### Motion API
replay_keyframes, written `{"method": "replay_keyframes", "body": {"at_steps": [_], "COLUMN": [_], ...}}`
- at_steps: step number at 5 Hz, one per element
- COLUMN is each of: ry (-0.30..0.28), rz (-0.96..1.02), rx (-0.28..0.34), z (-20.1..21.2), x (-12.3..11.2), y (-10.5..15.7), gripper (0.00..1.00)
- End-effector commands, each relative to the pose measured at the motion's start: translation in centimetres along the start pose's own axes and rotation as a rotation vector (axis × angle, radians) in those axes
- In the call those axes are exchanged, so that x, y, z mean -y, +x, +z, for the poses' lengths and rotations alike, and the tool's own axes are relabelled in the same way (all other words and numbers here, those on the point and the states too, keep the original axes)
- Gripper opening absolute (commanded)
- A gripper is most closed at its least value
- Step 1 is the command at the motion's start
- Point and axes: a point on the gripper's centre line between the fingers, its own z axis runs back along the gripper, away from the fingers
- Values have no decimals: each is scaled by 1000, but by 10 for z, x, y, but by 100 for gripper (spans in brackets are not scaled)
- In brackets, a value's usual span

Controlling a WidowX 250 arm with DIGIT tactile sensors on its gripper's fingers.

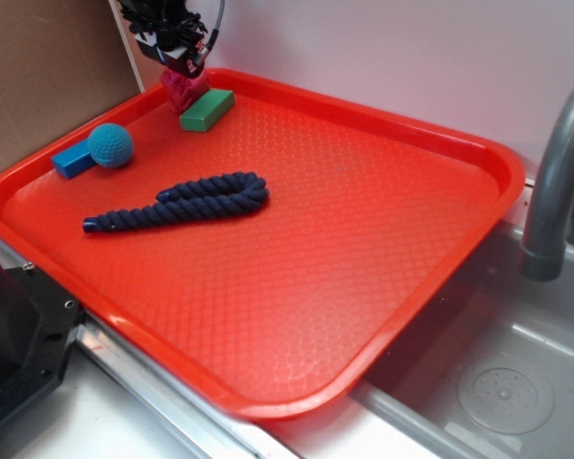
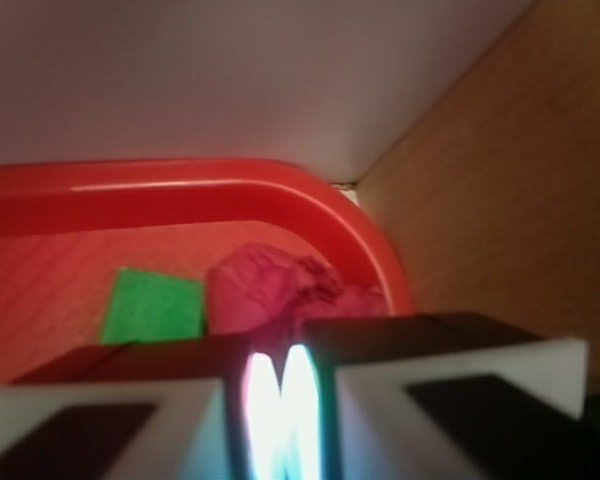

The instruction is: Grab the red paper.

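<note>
The red paper [image 1: 184,89] is a crumpled crimson wad in the tray's far left corner, right beside the green block [image 1: 207,109]. My gripper [image 1: 186,71] comes down on it from above, and its jaws are nearly shut just above the top of the wad. In the wrist view the red paper [image 2: 265,288] bulges just beyond my gripper [image 2: 280,338]. Its two fingers stand almost together, with nothing between their tips. The green block [image 2: 152,306] lies just left of the wad. I cannot tell whether the wad rests on the tray or hangs just above it.
The orange-red tray [image 1: 364,249] holds a teal ball [image 1: 110,144] against a blue block [image 1: 72,160], and a dark blue rope [image 1: 182,202] left of centre. A brown board [image 1: 38,76] and a white wall stand behind. A grey faucet [image 1: 555,182] and the sink [image 1: 497,382] are on the right.
</note>
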Motion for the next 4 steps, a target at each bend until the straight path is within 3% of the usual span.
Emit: {"method": "replay_keyframes", "body": {"at_steps": [1,4], "ry": [36,8], "rz": [47,4], "rx": [22,-19], "z": [-1,-22], "x": [-27,-12], "y": [20,12], "gripper": [100,100]}}
